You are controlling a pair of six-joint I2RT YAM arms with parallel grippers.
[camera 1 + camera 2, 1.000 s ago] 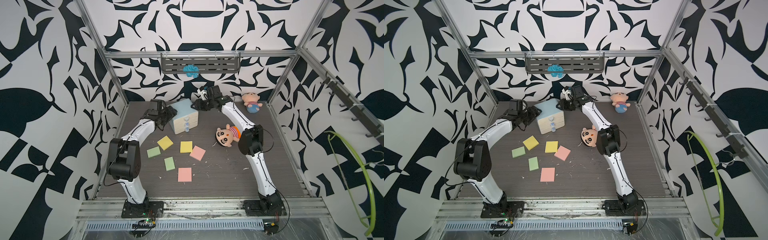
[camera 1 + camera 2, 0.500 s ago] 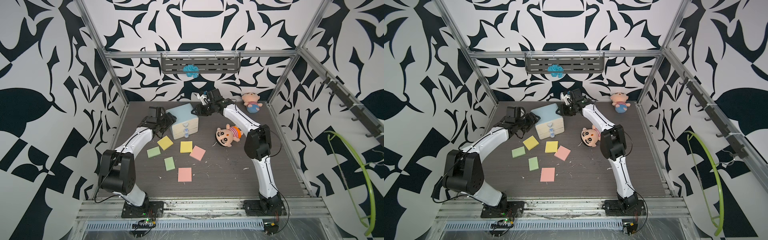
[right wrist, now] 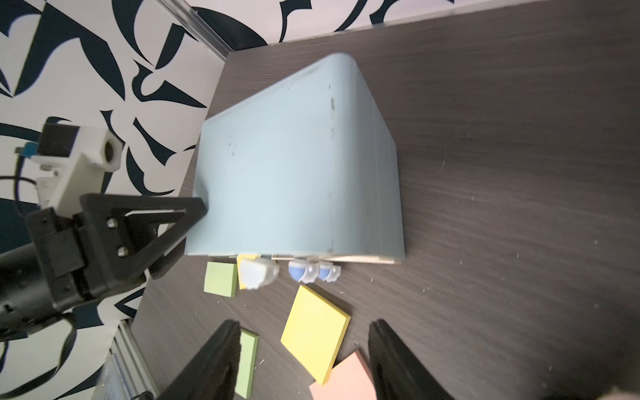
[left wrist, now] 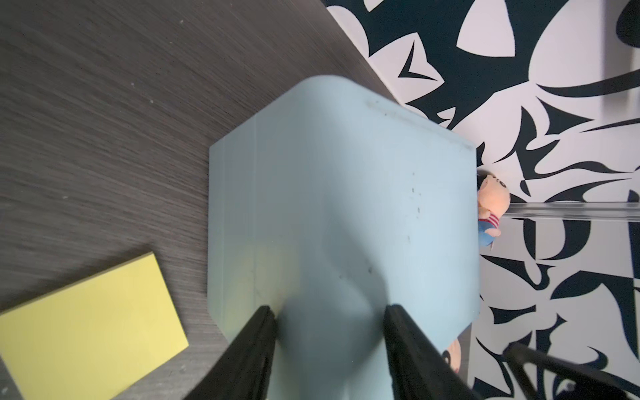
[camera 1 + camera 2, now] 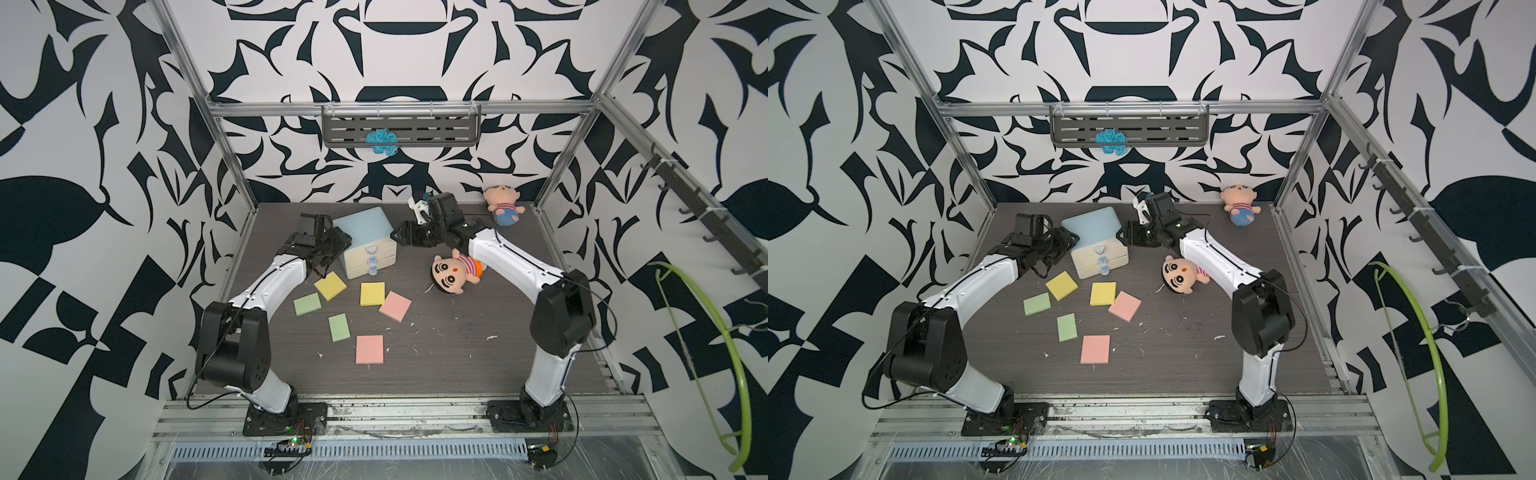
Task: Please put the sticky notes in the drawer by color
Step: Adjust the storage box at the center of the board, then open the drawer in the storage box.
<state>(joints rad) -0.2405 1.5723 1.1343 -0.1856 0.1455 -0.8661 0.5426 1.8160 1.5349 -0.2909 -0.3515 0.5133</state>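
- The light-blue three-drawer chest (image 5: 365, 226), all fronts shut, is flanked by both grippers.
- The left gripper (image 5: 341, 243) is set against one side wall, the right gripper (image 5: 397, 237) just beside the other; both are parted and empty.
- Pastel paper sticky notes (image 5: 372, 294) are scattered on the table (image 5: 457, 353) before it.

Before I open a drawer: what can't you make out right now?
- Inside the drawer: hidden by its three shut fronts, both top views.
- Its knobs: blurred, right wrist view; unseen in left wrist view, behind its body.
- One pink note: cut by right wrist view's edge.
- One doll: body under right arm, a top view.
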